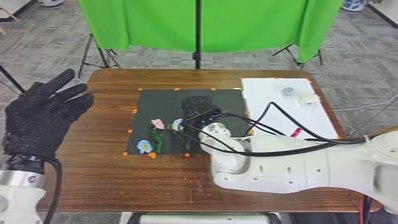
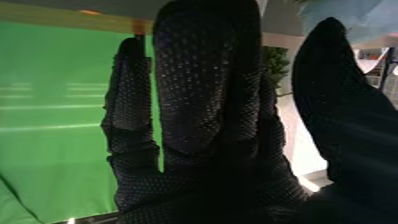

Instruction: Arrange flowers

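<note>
Head view: flowers (image 1: 158, 123) lie on the black mat (image 1: 158, 102).

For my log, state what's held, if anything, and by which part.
Nothing appears held: the left hand is empty; the right hand has thumb and fingers apart.

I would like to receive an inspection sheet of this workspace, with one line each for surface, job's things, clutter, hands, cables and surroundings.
Surface: brown wooden table, with a dark mat and, right of it, a white sheet.
Job's things: pink flower, blue flower and pale flower, on the mat's left half.
Clutter: red piece and two small pale pieces on the white sheet; purpose unclear.
Hands: right hand over the mat, fingers straight; left hand open, at the table's left side.
Cables: black cables loop along the right arm.
Surroundings: green cloth behind the table; grey carpet.
</note>
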